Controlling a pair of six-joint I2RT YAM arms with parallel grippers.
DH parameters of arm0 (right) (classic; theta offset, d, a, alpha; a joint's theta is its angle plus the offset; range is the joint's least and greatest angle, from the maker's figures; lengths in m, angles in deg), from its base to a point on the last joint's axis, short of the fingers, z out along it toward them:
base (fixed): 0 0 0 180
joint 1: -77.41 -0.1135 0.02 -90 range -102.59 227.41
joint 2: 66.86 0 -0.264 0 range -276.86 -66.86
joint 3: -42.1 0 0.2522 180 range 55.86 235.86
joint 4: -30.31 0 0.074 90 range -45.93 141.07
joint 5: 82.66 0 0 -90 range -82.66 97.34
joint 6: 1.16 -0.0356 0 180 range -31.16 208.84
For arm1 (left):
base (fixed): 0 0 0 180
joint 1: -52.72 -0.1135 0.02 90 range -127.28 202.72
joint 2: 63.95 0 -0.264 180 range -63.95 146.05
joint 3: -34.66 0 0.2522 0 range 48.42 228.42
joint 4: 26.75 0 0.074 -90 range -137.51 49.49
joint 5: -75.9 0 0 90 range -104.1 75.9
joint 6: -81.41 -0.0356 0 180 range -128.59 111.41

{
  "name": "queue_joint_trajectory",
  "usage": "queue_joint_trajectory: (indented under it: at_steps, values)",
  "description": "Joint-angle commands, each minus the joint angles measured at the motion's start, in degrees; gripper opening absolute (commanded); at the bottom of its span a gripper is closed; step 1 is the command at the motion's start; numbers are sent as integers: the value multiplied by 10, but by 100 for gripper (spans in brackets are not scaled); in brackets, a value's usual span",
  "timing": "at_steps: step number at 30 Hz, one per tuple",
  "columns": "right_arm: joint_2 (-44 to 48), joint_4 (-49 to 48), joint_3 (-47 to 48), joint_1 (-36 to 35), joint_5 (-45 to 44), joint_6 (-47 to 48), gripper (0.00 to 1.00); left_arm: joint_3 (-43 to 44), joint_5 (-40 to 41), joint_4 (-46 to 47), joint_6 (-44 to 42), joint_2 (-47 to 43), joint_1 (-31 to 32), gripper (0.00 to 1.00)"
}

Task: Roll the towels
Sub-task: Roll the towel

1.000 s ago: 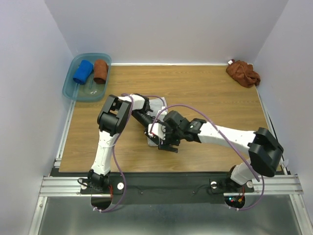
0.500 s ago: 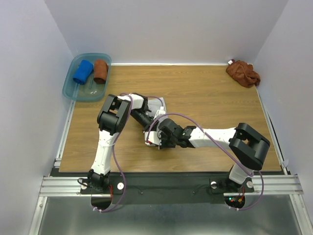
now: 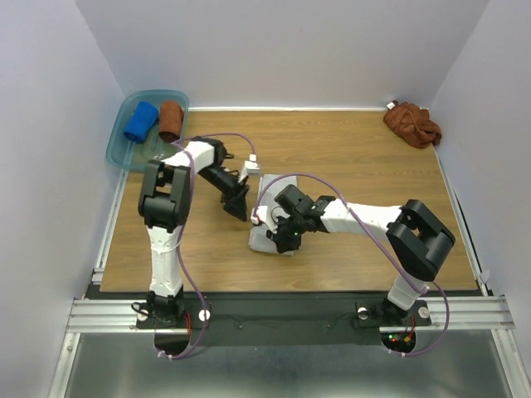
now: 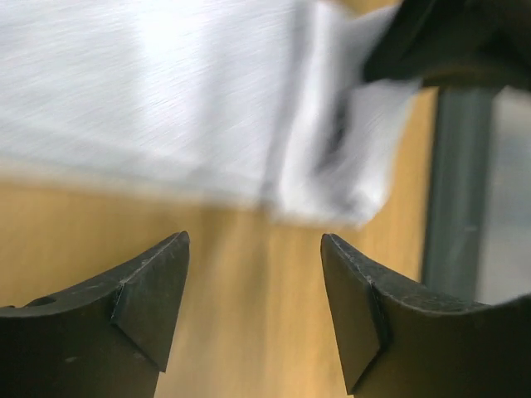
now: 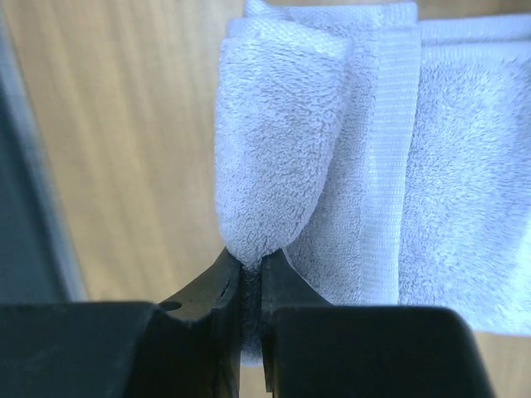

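The light grey towel (image 3: pixel 260 241) lies folded mid-table, filling the right wrist view (image 5: pixel 332 149). My right gripper (image 3: pixel 287 239) is shut on a pinched fold at the towel's near edge, the cloth squeezed between its jaws (image 5: pixel 253 267). My left gripper (image 3: pixel 240 210) hangs open just left of the towel with nothing between its fingers (image 4: pixel 255 249); the towel (image 4: pixel 207 99) shows blurred beyond them. The rust-brown towel (image 3: pixel 412 123) sits crumpled in the far right corner, away from both grippers.
A translucent blue tub (image 3: pixel 120 141) stands at the far left corner, holding a blue roll (image 3: pixel 140 121) and a brown roll (image 3: pixel 171 121). White walls close in the wooden table (image 3: pixel 357 166) on three sides. A metal rail (image 3: pixel 290 313) runs along the near edge.
My left gripper opened, let go of the grey towel and swung back to the left. My right gripper moved onto the towel's near edge and shut on a fold.
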Motion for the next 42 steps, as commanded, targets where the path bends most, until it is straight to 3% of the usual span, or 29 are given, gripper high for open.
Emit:
queue_joint_trajectory:
  at_steps: [1,6,10,14,15,20,23,28,38,42]
  values:
    - [-23,97,32,34,160,-65,0,-25,28,21,-43,-62,-59,77]
    - [-81,141,76,96,295,-76,1,-112,17,76,-33,-151,-141,82]
    - [-173,203,124,120,367,-50,1,-262,81,235,12,-334,-136,86]
    - [-231,250,161,142,415,-22,1,-399,169,369,38,-504,-60,89]
    - [-240,266,174,144,425,-14,1,-429,186,423,38,-577,-11,90]
    - [-302,343,227,157,457,40,0,-605,314,584,63,-739,174,98]
    - [-338,410,256,162,467,96,1,-633,364,626,69,-745,267,99]
    - [-378,465,280,174,476,140,1,-626,392,697,86,-662,354,98]
    - [-395,476,298,186,474,140,5,-631,438,771,63,-548,404,88]
    - [-399,476,303,186,469,136,8,-619,453,777,65,-506,404,76]
